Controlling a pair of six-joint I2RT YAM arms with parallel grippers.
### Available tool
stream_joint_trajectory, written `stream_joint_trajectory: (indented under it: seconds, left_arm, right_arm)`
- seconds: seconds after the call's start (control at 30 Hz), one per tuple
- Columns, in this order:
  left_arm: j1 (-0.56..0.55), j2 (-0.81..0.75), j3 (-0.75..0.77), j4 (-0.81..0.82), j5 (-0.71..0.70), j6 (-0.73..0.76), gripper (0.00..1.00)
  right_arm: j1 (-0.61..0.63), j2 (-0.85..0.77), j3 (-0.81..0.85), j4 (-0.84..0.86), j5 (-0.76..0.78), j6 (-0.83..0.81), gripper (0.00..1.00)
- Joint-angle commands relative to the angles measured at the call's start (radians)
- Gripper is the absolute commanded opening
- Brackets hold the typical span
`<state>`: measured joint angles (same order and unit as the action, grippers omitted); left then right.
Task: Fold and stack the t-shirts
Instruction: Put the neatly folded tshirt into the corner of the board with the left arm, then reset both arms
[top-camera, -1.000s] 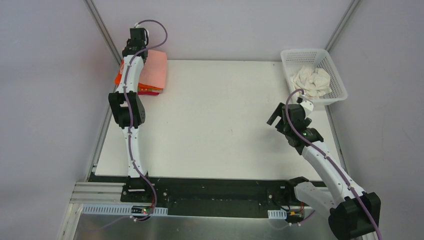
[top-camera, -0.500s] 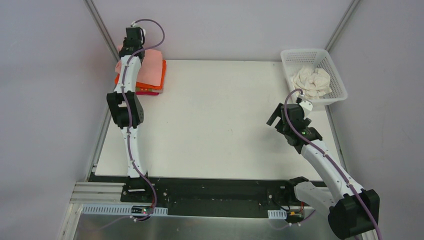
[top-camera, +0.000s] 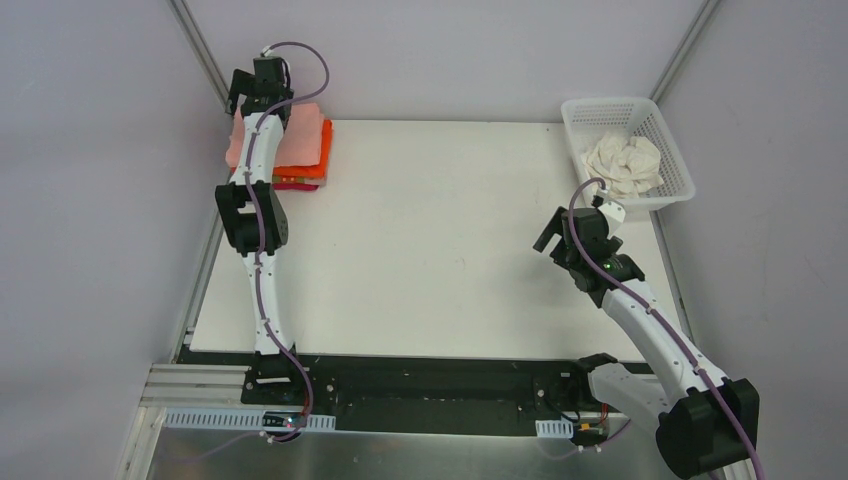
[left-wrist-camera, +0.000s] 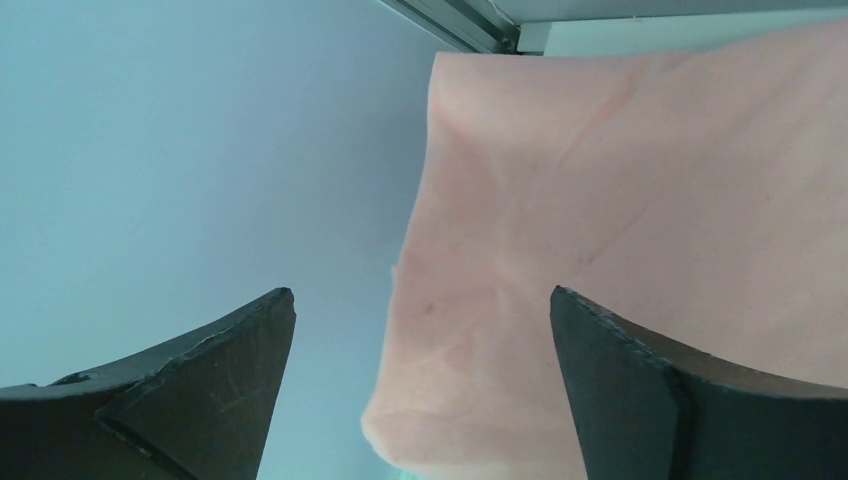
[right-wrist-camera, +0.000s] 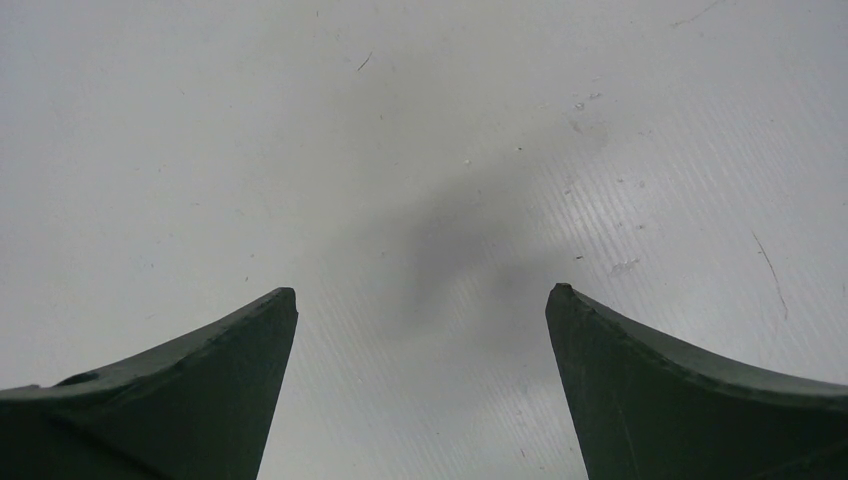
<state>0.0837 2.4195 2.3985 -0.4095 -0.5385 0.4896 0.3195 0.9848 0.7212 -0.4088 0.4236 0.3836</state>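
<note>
From above, the salmon pink t-shirt (top-camera: 302, 135) tops the folded pile (top-camera: 322, 158) at the desk's (top-camera: 430, 230) far-left corner. A cream-white t-shirt (top-camera: 625, 162) waits crumpled in the basket (top-camera: 600, 103).

Left wrist: the left claw (left-wrist-camera: 420, 295) gapes apart, gripping nothing, apparently letting the pink shirt settle.

Right wrist: the right claw (right-wrist-camera: 420, 290) hangs wide over bare desk, probably readied for the basket.

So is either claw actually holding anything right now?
Nothing. The left gripper stands open over the pink shirt, the right gripper open over the table.
</note>
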Motion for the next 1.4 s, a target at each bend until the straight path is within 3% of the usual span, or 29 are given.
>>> stream_joint_trajectory:
  seconds: [0.0, 0.2, 0.33, 0.57, 0.7, 0.87, 1.03, 1.37]
  left_arm:
    - [0.003, -0.102, 0.006, 0.027, -0.034, -0.034, 0.99]
    - [-0.058, -0.250, -0.081, 0.014, -0.021, -0.137, 0.99]
    - [-0.080, -0.412, -0.191, -0.067, 0.105, -0.362, 0.99]
    - [-0.149, -0.749, -0.574, -0.100, 0.186, -0.771, 0.99]
    - [-0.272, -0.928, -0.870, -0.123, 0.163, -0.894, 0.99]
    - [-0.415, -1.142, -1.200, -0.127, 0.146, -0.983, 0.99]
    - [-0.454, -1.327, -1.458, -0.129, 0.220, -1.111, 0.99]
    - [-0.460, -1.474, -1.563, -0.130, 0.184, -1.109, 0.99]
  right_arm:
    - [-0.002, -0.017, 0.036, -0.007, 0.016, -0.005, 1.00]
    - [-0.003, -0.025, 0.055, -0.019, -0.005, 0.012, 1.00]
    - [-0.003, -0.018, 0.080, -0.048, -0.010, 0.027, 1.00]
    - [-0.004, -0.026, 0.101, -0.080, -0.041, 0.071, 1.00]
    - [-0.004, -0.063, 0.073, -0.077, -0.102, 0.072, 1.00]
    - [-0.004, -0.124, 0.020, -0.094, -0.093, 0.084, 1.00]
    - [-0.005, -0.165, -0.037, -0.093, -0.092, 0.087, 1.00]
    - [-0.004, -0.246, -0.131, 0.020, -0.096, 0.086, 1.00]
